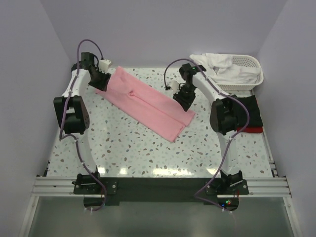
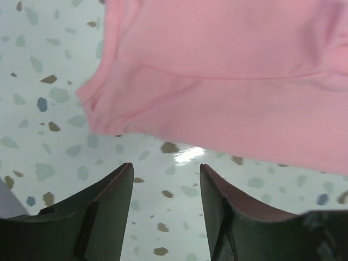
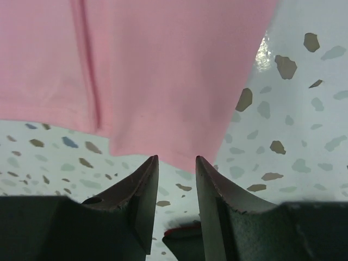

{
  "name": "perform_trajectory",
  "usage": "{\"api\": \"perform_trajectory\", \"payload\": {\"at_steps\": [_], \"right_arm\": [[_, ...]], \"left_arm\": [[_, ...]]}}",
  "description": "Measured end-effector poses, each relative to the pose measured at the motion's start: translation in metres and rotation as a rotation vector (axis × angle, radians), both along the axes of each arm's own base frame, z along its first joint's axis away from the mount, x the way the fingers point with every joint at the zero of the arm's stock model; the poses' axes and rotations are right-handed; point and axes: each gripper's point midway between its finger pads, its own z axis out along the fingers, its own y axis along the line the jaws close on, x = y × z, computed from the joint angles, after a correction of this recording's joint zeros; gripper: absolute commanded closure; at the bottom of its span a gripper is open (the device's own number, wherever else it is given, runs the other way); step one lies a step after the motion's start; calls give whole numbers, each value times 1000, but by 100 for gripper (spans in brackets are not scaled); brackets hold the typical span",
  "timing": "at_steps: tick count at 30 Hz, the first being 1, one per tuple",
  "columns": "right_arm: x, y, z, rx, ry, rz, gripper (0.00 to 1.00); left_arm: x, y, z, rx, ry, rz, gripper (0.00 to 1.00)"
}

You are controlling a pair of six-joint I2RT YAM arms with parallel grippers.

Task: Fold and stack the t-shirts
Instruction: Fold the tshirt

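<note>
The light pink t-shirt [image 1: 148, 103] lies flat on the speckled table [image 1: 133, 148], folded into a long band. It runs slantwise from near the far left corner toward the middle of the right half. The left gripper [image 1: 101, 81] sits at the band's far left end. In the left wrist view its jaws [image 2: 166, 168] stand moderately wide with only bare tabletop between them, and the shirt's rounded corner [image 2: 228, 81] lies just beyond the tips, so nothing is gripped. The right gripper [image 1: 185, 102] is at the band's other end, nearer the right edge. In the right wrist view its jaws [image 3: 176, 160] stand narrowly apart and clamp nothing, while the hem of the pink cloth [image 3: 163, 70] lies just ahead of the fingertips. In the far right corner stands a white lattice basket [image 1: 249, 64] with a crumpled white t-shirt [image 1: 222, 69] heaped in it and spilling over its left rim. Along the right edge, just nearer than the basket, a folded black t-shirt [image 1: 249, 106] lies on a red t-shirt [image 1: 253, 130], partly hidden by the right arm.
</note>
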Motion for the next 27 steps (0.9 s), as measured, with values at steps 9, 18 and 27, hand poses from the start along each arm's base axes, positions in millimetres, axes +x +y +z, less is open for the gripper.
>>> {"api": "perform_trajectory", "payload": {"at_steps": [9, 18, 27], "right_arm": [[0, -12, -67, -175, 27, 34, 79], [-138, 13, -64, -131, 274, 237, 70], [-168, 81, -16, 162, 377, 340, 61]], "left_arm": [[-34, -90, 0, -139, 48, -91, 46], [-53, -104, -20, -151, 123, -75, 48], [-51, -127, -46, -143, 159, -108, 46]]}}
